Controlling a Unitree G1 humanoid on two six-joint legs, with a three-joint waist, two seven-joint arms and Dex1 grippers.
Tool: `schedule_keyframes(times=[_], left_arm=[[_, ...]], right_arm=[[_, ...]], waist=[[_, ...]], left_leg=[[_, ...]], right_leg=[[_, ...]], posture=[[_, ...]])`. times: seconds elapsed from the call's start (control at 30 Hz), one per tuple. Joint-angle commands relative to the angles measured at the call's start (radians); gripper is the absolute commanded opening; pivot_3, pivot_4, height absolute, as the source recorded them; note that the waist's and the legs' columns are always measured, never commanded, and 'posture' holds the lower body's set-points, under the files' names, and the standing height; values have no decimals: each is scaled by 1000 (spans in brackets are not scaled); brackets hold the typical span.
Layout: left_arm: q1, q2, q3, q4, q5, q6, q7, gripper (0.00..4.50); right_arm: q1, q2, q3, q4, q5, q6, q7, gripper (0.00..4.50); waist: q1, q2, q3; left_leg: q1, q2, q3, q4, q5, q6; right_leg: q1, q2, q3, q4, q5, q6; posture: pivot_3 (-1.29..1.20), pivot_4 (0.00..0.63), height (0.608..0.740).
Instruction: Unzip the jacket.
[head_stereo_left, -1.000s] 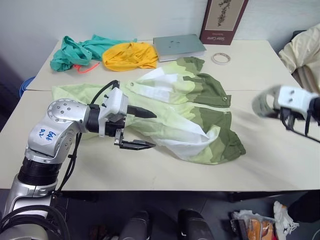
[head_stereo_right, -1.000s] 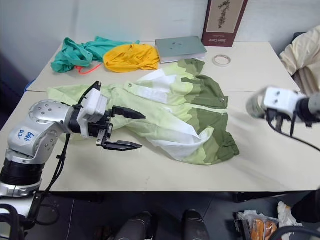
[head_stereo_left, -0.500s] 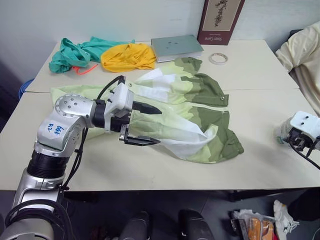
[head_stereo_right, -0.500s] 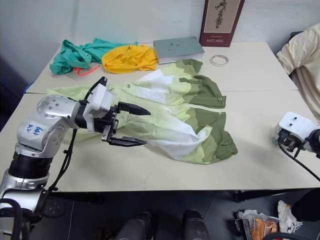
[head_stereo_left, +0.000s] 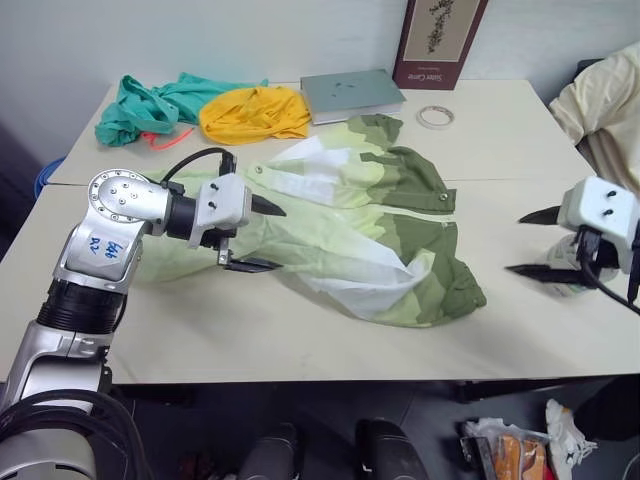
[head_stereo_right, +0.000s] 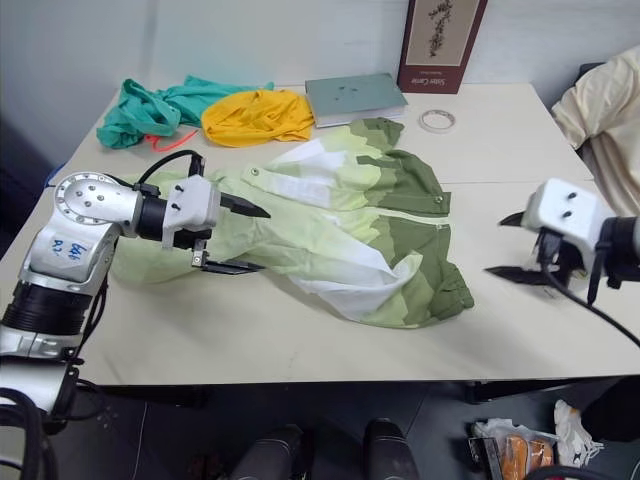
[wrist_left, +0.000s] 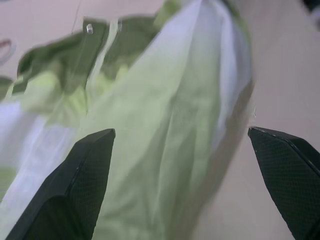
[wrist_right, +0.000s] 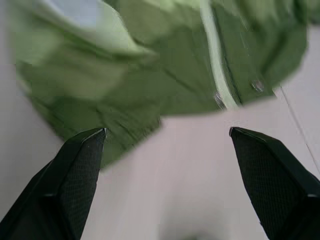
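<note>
The jacket (head_stereo_left: 370, 210), in wavy bands of pale green, white and olive, lies crumpled across the middle of the table. My left gripper (head_stereo_left: 258, 236) is open over the jacket's pale left part, its fingers (wrist_left: 75, 185) spread wide above the cloth (wrist_left: 165, 145) and holding nothing. My right gripper (head_stereo_left: 530, 243) is open over the table to the right of the jacket, pointing at its olive edge (wrist_right: 165, 90). Small metal snaps (wrist_right: 257, 86) sit along the pale placket.
At the back of the table (head_stereo_left: 300, 330) lie a teal cloth (head_stereo_left: 150, 100), a yellow cloth (head_stereo_left: 255, 110), a grey book (head_stereo_left: 352, 93), a tape roll (head_stereo_left: 436, 117) and an upright maroon box (head_stereo_left: 440, 40). A cream garment (head_stereo_left: 605, 100) hangs at the right.
My right gripper has gone from shut to open and swung in toward the jacket's right side. My left gripper has shifted left over the pale sleeve side, still open.
</note>
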Motion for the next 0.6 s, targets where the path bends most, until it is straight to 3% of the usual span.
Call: schedule_keyframes(times=[0.03, 0.33, 0.4, 0.43, 0.6], left_arm=[[-52, -16, -37, 104, 95, -175, -9, 4500], [-102, -138, -61, 278, 198, -338, 85, 4500], [-104, -153, -56, 293, 205, -356, 100, 4101], [-101, -156, -54, 290, 204, -358, 98, 3943], [-79, -139, -47, 281, 205, -374, 84, 2375]], right_arm=[[14, 45, 62, -146, 33, 20, -29, 4115], [-141, 244, 307, 67, -180, -107, -196, 4115], [-169, 290, 335, 113, -200, -119, -212, 4152], [-176, 307, 342, 128, -205, -123, -217, 3957], [-169, 327, 353, 138, -209, -143, -203, 2497]], waist=[[11, -1, 0], [16, -3, 1], [14, -3, 1], [14, -2, 1], [14, -2, 1]], left_leg=[[0, -1, 0, 1, 0, 0], [-10, -3, -3, 13, -1, 3], [-11, -3, -3, 13, -1, 3], [-11, -3, -3, 13, -1, 3], [-13, -4, -3, 14, -1, 3]], right_leg=[[0, -1, 0, 0, 0, 0], [-6, -2, -2, 6, 1, 1], [-7, -2, -3, 7, 1, 1], [-8, -2, -4, 8, 1, 1], [-10, -2, -6, 9, 1, 1]], posture=[[0, 150, 740], [0, 150, 740], [0, 150, 740], [0, 150, 740], [0, 150, 740]])
